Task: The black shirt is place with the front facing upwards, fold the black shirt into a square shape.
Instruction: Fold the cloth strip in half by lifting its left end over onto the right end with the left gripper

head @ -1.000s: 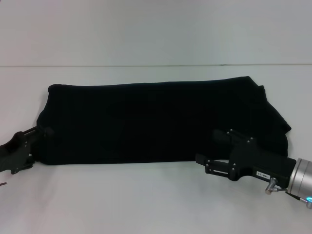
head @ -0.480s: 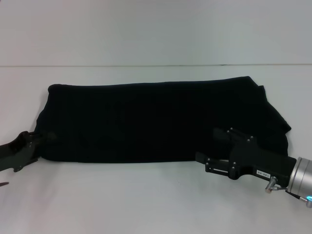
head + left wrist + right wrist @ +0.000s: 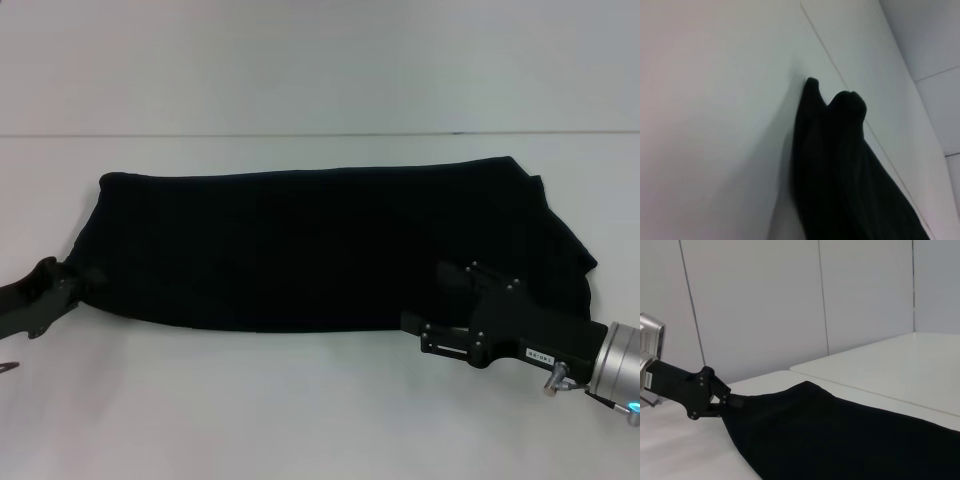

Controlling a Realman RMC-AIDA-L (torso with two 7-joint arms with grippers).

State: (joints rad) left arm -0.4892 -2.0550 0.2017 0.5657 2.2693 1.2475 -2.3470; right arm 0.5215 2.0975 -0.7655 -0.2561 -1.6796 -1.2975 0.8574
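Shirt: the black shirt [image 3: 320, 250] is lying as a long folded band on the white worktop [image 3: 300, 420], front lettering not showing.
Long axis: running left to right across the head view, far edge near the worktop's seam, right end bunching into a rounded flap.
Left arm: reaching in low from the left edge; left gripper [image 3: 75, 280] is closing on the shirt's near-left corner, fingers not yet shut on the cloth, visible from the right wrist view [image 3: 722, 399].
Right arm: lying low at the near right, wrist pointing inward; right gripper [image 3: 432, 318] is sitting at the shirt's near edge, fully open.
Left wrist view: shirt fabric [image 3: 840, 165] is hanging in upright folds against the worktop.
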